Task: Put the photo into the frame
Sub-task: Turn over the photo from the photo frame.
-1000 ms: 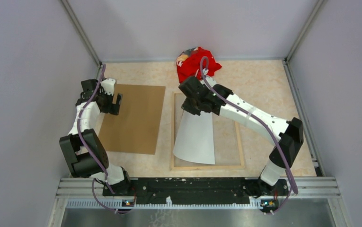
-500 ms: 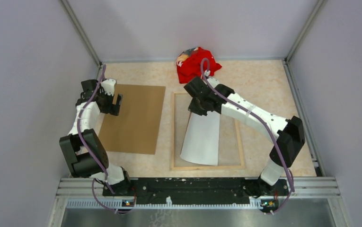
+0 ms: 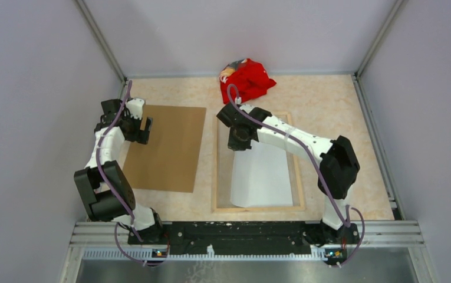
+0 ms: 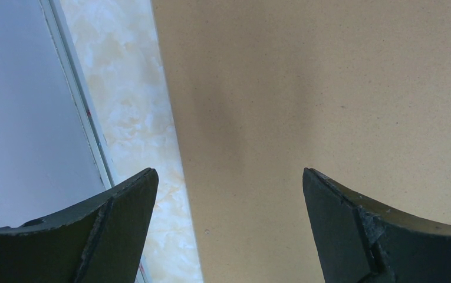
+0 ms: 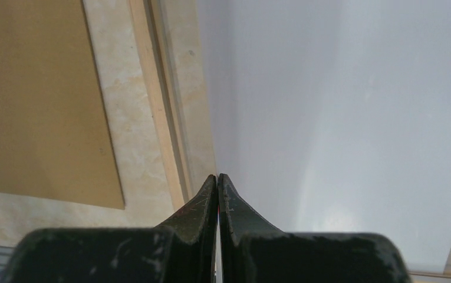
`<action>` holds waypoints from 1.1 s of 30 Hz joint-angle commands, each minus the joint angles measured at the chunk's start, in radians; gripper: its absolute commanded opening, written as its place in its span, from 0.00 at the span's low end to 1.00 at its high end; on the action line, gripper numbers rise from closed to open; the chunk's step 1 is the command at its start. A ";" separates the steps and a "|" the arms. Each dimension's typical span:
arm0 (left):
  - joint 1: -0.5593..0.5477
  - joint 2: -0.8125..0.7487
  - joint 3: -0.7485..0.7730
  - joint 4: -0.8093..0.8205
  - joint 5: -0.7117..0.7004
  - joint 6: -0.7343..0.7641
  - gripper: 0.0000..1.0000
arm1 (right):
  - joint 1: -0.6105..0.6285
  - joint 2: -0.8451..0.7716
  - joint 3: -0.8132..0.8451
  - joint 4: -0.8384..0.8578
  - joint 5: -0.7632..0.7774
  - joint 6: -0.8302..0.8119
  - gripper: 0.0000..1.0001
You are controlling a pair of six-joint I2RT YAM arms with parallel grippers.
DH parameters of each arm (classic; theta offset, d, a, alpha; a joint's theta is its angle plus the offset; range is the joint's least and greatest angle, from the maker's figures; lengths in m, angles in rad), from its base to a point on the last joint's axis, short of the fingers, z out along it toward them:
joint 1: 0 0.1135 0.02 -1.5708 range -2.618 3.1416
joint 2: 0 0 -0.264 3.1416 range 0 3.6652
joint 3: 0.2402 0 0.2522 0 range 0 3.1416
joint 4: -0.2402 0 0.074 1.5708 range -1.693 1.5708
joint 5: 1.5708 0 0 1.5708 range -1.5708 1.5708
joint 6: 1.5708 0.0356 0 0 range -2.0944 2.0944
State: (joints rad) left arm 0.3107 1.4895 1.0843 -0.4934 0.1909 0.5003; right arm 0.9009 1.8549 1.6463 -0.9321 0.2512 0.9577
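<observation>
Now the photo (image 3: 264, 177) is seen white back up inside the frame (image 3: 258, 209), set toward the right rail, with a strip of pane left bare along the left rail. Its left edge, partway along, is pinched by the right gripper (image 3: 239, 140), whose fingers are pressed together on the sheet. The left gripper (image 4: 229, 172) is held with jaws spread wide above the left edge of the brown backing board (image 3: 170, 153), nothing between them. A red cloth (image 3: 247, 81) is bunched at the far edge of the table (image 3: 329, 100), just beyond the frame.
</observation>
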 commanded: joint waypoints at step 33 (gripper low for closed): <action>0.000 -0.015 0.043 -0.035 0.026 0.035 0.99 | -0.013 -0.058 -0.115 0.083 0.024 -0.047 0.40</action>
State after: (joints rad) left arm 0.3107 1.4899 1.0882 -0.5228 0.1986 0.5232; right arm 0.8982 1.8526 1.5616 -0.9157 0.3069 0.9279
